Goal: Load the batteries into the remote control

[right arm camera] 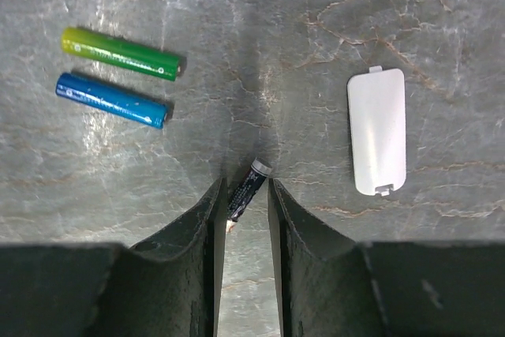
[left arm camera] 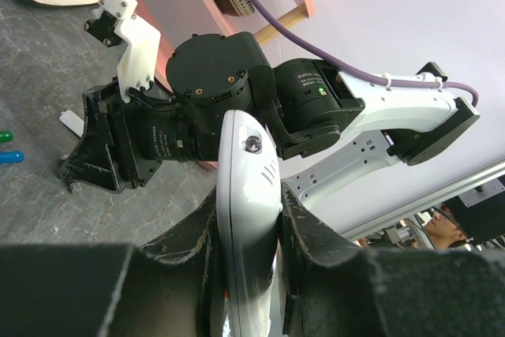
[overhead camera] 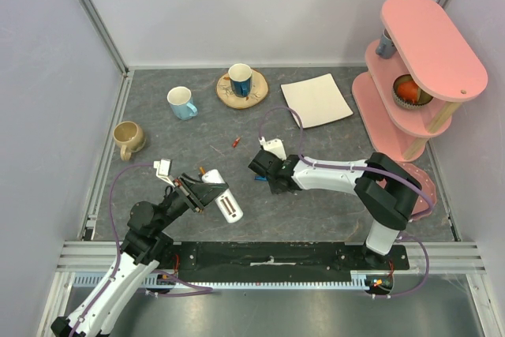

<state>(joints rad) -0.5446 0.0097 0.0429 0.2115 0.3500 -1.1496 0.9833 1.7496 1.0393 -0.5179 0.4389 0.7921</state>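
While the left gripper is clamped tight on it, the slim white plastic remote control stands edge-on between the two black fingers, at the near-left of the grey marbled table.

Near centre, the right gripper is down at the table surface w/ a small dark cylindrical battery lying slanted between its fingertips. The jaws are narrow and close on both sides, but whether they actually pinch it can't be told.

To one side in the right wrist view lie a green-yellow battery and a blue battery, side by side, approx. parallel, not touching. On the other side, apart from the fingers, a flat white plastic battery cover lies on the table.

A red-orange battery lies alone further back, toward a round wooden coaster carrying a blue-and-white mug.

Beyond are a flat white square plate, a light-blue mug, a beige mug and, far right, a pink two-tier shelf.
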